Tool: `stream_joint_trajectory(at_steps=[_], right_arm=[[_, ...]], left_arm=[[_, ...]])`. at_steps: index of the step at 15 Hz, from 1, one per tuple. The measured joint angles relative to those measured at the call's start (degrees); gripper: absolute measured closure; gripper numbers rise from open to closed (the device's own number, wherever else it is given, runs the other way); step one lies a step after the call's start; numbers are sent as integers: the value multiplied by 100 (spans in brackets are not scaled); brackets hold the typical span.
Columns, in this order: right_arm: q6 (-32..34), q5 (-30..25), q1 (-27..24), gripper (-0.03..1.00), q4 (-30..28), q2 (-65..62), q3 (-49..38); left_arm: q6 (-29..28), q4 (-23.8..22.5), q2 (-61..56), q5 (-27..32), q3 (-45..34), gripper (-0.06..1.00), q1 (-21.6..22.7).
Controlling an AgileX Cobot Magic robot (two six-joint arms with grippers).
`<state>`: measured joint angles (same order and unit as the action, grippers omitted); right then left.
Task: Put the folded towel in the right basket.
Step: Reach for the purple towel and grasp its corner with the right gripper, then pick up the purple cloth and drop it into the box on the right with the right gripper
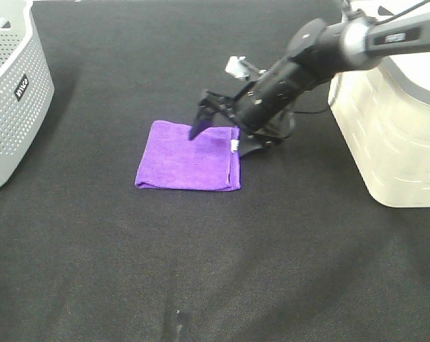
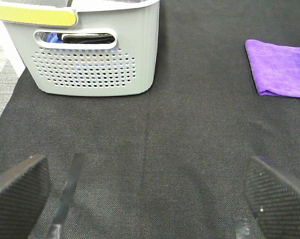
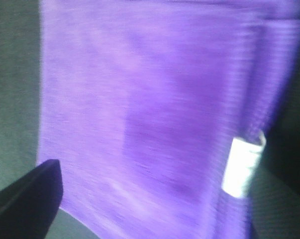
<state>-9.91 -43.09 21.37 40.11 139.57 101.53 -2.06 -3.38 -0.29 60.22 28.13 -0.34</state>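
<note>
The folded purple towel (image 1: 188, 165) lies flat on the black mat in the middle of the exterior high view. It has a small white label (image 3: 242, 167) at its right edge. My right gripper (image 1: 222, 135) is open and low over the towel's far right corner, with one finger (image 1: 198, 125) over the far edge and the other by the right edge. The towel (image 3: 154, 109) fills the right wrist view. The right basket (image 1: 386, 142) is cream-white and stands at the right. My left gripper (image 2: 150, 199) is open and empty over bare mat, and the towel (image 2: 281, 74) lies well ahead of it.
A grey perforated basket (image 1: 11, 92) stands at the far left, also shown in the left wrist view (image 2: 95, 55), with dark items inside. The black mat (image 1: 200, 271) covers the table.
</note>
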Motion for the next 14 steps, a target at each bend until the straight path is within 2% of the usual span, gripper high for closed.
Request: stream_joint_trajectory(at_steps=[2, 3, 4, 7, 8, 11, 14], right_arm=[[6, 229, 269, 14, 195, 109, 29], [6, 286, 304, 23, 212, 138, 29], [34, 309, 309, 34, 212, 172, 29], [97, 223, 309, 83, 189, 252, 132], [103, 57, 309, 85, 69, 304, 304], [120, -1197, 390, 85, -625, 367, 1295], [464, -2355, 344, 85, -1203, 23, 2790]], left_arm=[[0, 0, 0, 0, 0, -4, 0], [0, 0, 0, 0, 0, -4, 0], [0, 0, 0, 0, 0, -4, 0], [0, 0, 0, 0, 0, -4, 0], [0, 0, 0, 0, 0, -4, 0], [0, 0, 0, 0, 0, -4, 0], [0, 0, 0, 0, 0, -4, 0]])
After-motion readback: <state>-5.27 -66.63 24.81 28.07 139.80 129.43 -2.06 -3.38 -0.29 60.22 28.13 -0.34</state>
